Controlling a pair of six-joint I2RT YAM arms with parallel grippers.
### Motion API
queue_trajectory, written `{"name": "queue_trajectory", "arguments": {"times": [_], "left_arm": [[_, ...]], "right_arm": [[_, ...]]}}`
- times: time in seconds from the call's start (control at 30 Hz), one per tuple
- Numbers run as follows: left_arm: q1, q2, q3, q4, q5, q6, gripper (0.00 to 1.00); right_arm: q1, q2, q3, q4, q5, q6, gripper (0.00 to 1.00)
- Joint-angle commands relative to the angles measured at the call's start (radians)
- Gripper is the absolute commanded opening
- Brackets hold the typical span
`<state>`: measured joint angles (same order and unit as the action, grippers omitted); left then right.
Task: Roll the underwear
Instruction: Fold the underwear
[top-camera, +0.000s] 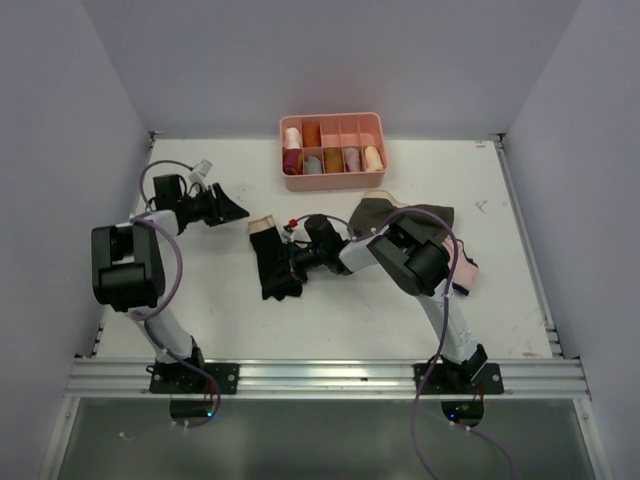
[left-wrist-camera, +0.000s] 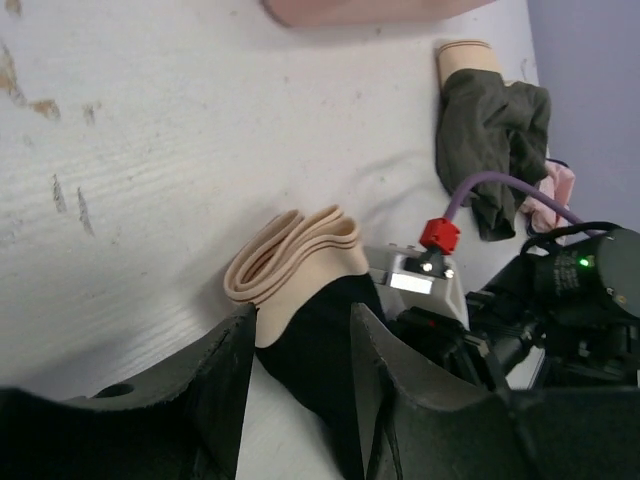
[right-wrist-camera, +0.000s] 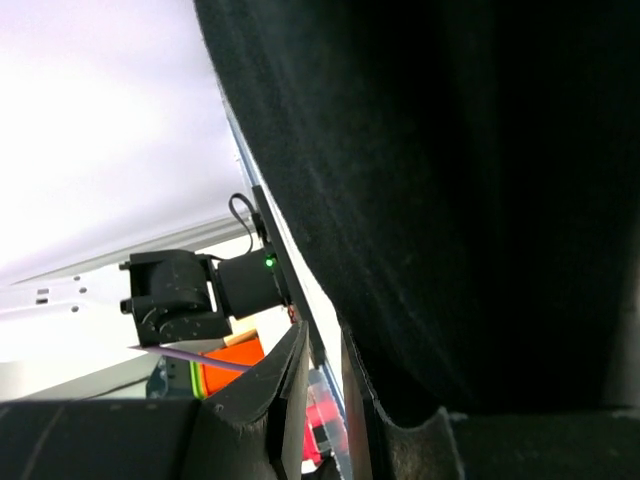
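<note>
underwear (top-camera: 275, 270), one small black piece with a beige waistband (top-camera: 263, 226), lies at the centre of the top view on the white table (top-camera: 200, 300), waistband toward the upper left. the right gripper (top-camera: 298, 262) reaches in from the right and sits on the black cloth, probably to catch an edge for rolling. its jaws stand narrow, with black cloth close beside them in the wrist view, but i cannot tell whether any is pinched. the left gripper (top-camera: 228, 208) hovers just left of the waistband, jaws parted and empty, likely to move in and grasp the waistband. counted: two arms, one olive-brown garment (top-camera: 372, 214) and one pale pink garment (top-camera: 467, 272) at centre right, and one pink divided tray (top-camera: 332, 184) at upper centre holding about seven rolled pieces.
</note>
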<state>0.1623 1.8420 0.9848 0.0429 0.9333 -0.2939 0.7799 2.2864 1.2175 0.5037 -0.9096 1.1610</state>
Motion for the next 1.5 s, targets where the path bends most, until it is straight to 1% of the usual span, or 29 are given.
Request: {"name": "queue_trajectory", "arguments": {"times": [0.0,0.07,0.1,0.13,0.17,0.2,0.23,0.27,0.3,0.37,0.4,0.43,0.5,0.63,0.7,0.83,0.9,0.97,1.03,1.2,1.27,1.37,1.47], "left_arm": [[-0.001,-0.116,-0.047,0.17,0.125,-0.094,0.43],[-0.018,-0.128,-0.089,0.231,0.148,-0.135,0.38],[-0.029,-0.125,-0.112,0.277,0.177,-0.195,0.34],[-0.052,-0.119,-0.133,0.317,0.185,-0.223,0.32],[-0.066,-0.095,-0.17,0.404,0.194,-0.256,0.29],[-0.076,-0.081,-0.19,0.466,0.203,-0.346,0.28],[-0.093,-0.066,-0.231,0.614,0.2,-0.399,0.28],[-0.101,-0.031,-0.247,0.69,0.196,-0.451,0.28],[-0.109,-0.011,-0.253,0.76,0.202,-0.541,0.27],[-0.127,0.054,-0.244,0.91,0.199,-0.606,0.27],[-0.133,0.075,-0.236,0.946,0.193,-0.654,0.27],[-0.144,0.097,-0.213,0.991,0.19,-0.668,0.27],[-0.15,0.146,-0.199,0.999,0.165,-0.671,0.27],[-0.152,0.206,-0.158,0.881,0.095,-0.604,0.26],[-0.152,0.24,-0.155,0.893,0.062,-0.599,0.26],[-0.152,0.327,-0.149,0.98,0.035,-0.651,0.25],[-0.152,0.345,-0.137,0.97,0.022,-0.64,0.25],[-0.152,0.353,-0.117,0.911,0.013,-0.616,0.25],[-0.15,0.353,-0.095,0.788,-0.016,-0.547,0.24],[-0.152,0.347,-0.092,0.678,-0.056,-0.466,0.24],[-0.152,0.364,-0.09,0.67,-0.051,-0.464,0.24],[-0.152,0.385,-0.075,0.686,-0.037,-0.484,0.23],[-0.152,0.373,-0.064,0.698,-0.015,-0.488,0.23]], "right_arm": [[0.001,0.007,-0.015,0.093,-0.005,0.04,0.23],[-0.001,0.007,-0.026,0.12,-0.008,0.06,0.23],[0.001,0.007,-0.032,0.151,-0.011,0.068,0.23],[0.001,0.007,-0.036,0.16,-0.012,0.083,0.23],[-0.001,0.008,-0.044,0.164,-0.015,0.085,0.23],[0.001,0.008,-0.049,0.182,-0.014,0.088,0.23],[-0.001,0.01,-0.055,0.188,-0.015,0.091,0.23],[-0.001,0.012,-0.058,0.188,-0.015,0.091,0.23],[0.001,0.008,-0.062,0.199,-0.017,0.094,0.23],[0.001,0.005,-0.072,0.203,-0.018,0.089,0.23],[-0.001,0.004,-0.073,0.196,-0.017,0.085,0.23],[-0.001,0.004,-0.076,0.191,-0.017,0.078,0.23],[-0.001,0.005,-0.082,0.185,-0.015,0.077,0.22],[-0.001,0.002,-0.096,0.157,-0.012,0.063,0.22],[-0.001,0.001,-0.098,0.15,-0.012,0.059,0.22],[-0.001,0.005,-0.105,0.145,-0.014,0.066,0.22],[-0.001,0.004,-0.108,0.134,-0.014,0.065,0.22],[-0.001,0.004,-0.111,0.122,-0.015,0.057,0.22],[-0.001,-0.004,-0.11,0.078,-0.015,0.034,0.22],[-0.001,-0.015,-0.108,0.004,-0.024,-0.007,0.23],[-0.001,-0.021,-0.098,-0.031,-0.034,-0.04,0.22],[-0.001,-0.033,-0.098,-0.147,-0.035,-0.107,0.22],[-0.002,-0.038,-0.09,-0.258,-0.043,-0.187,0.22]]}}
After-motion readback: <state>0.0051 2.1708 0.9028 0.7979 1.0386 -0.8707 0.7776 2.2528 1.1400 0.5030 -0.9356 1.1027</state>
